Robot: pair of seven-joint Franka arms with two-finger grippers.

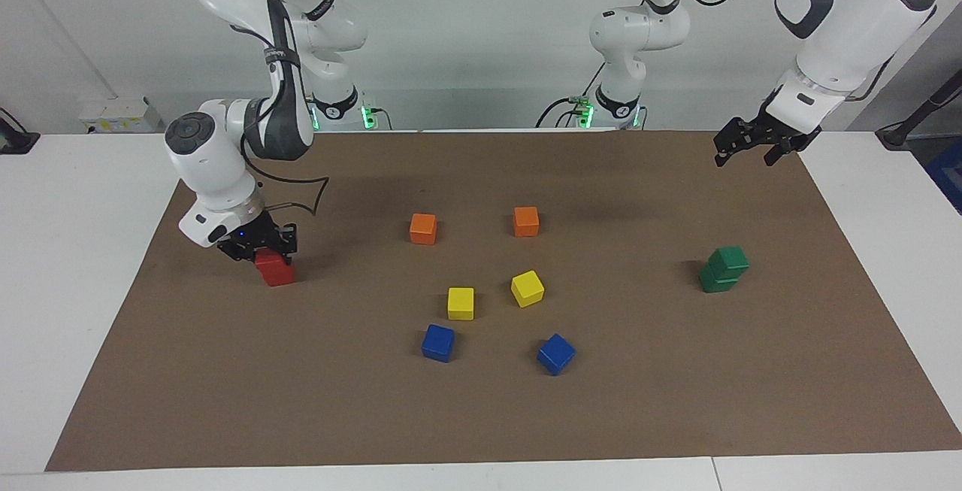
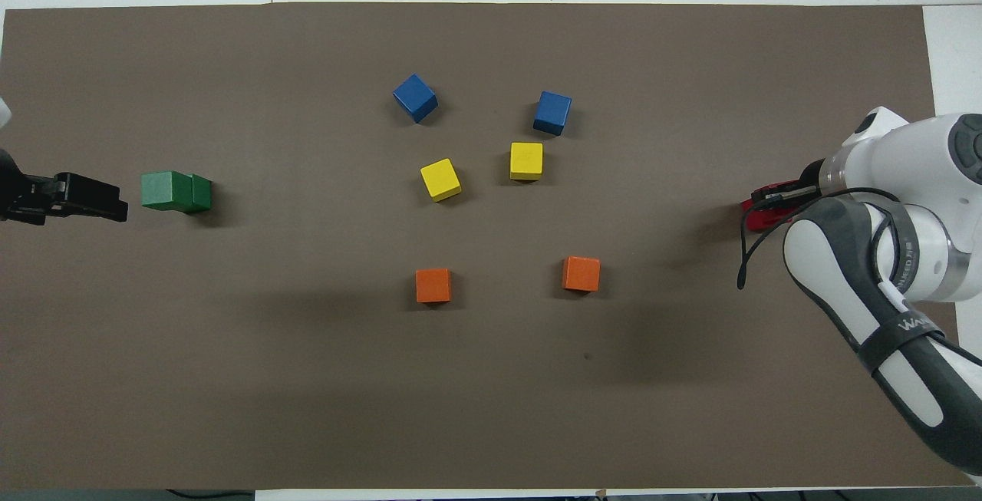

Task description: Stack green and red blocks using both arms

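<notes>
Two green blocks [image 1: 723, 269] were seen stacked, one on top of the other, on the brown mat [image 1: 481, 416] toward the left arm's end of the surface. The top green block was set a little crooked on the bottom one.

The left tool [image 1: 744, 146] was held up in the air over the edge of the mat, apart from the green stack. Its fingers were spread wide and nothing was held in them.

The red blocks [image 1: 275, 270] were found toward the right arm's end of the surface. The right tool [image 1: 259, 247] was down on the red stack, with its fingers pressed in on the top red block. From the overhead view, only a small bit of red [image 2: 759, 217] could be seen under the right arm.

Six other blocks were left lying in the middle of the mat. Two orange blocks [image 1: 423, 228] were placed nearest to the robots. Two yellow blocks [image 1: 461, 303] were placed farther from the robots than the orange ones. Two blue blocks [image 1: 438, 343] were placed farthest of all.
</notes>
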